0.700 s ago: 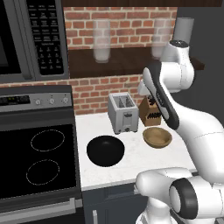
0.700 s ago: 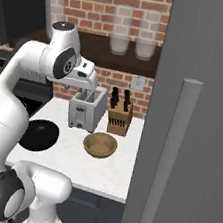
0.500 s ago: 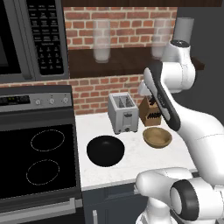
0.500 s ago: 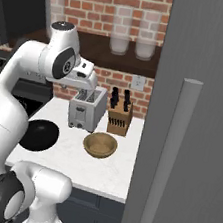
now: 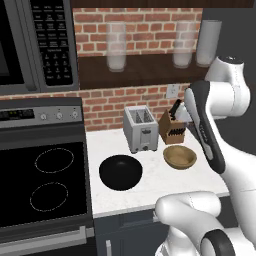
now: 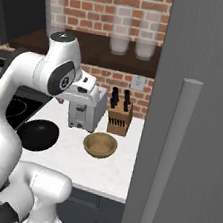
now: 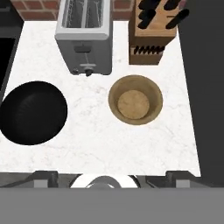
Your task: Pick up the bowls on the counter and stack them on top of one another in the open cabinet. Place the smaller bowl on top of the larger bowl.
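Gripper (image 7: 104, 175): the hand view looks straight down on the counter (image 7: 100, 144) from well above; the two dark finger tips sit wide apart at the bottom corners of that view, so the jaws stand released, holding and touching nothing. In the left base view the hand is raised in front of the knife block (image 5: 172, 128), clear of everything on the worktop.

Larger bowl (image 5: 120, 172): glossy black, upright, on the white counter at its left side, just beside the black stovetop (image 5: 42, 182) edge. Hand view puts it at the left (image 7: 33, 113), its rim close to the slab's left border.

Smaller bowl (image 5: 179, 157): tan wood, upright, to the right of the black bowl, apart from it with bare stone between. It lies in front of the knife block and right of the toaster (image 5: 140, 128), touching neither. Hand view (image 7: 135, 99): nearly centred.

Open cabinet (image 5: 135, 75): dark shelf board against the brick wall, above the toaster. Three pale, see-through jars (image 5: 116, 47) stand on it; free board shows to the left of the leftmost jar and between the jars.

Edges: near edge of the counter runs along the bottom of the hand view, with bare stone in front of both bowls. On the right a tall grey panel (image 6: 193, 120) bounds the counter, close to the tan bowl's side. The microwave (image 5: 35, 45) hangs at far left above the stove.
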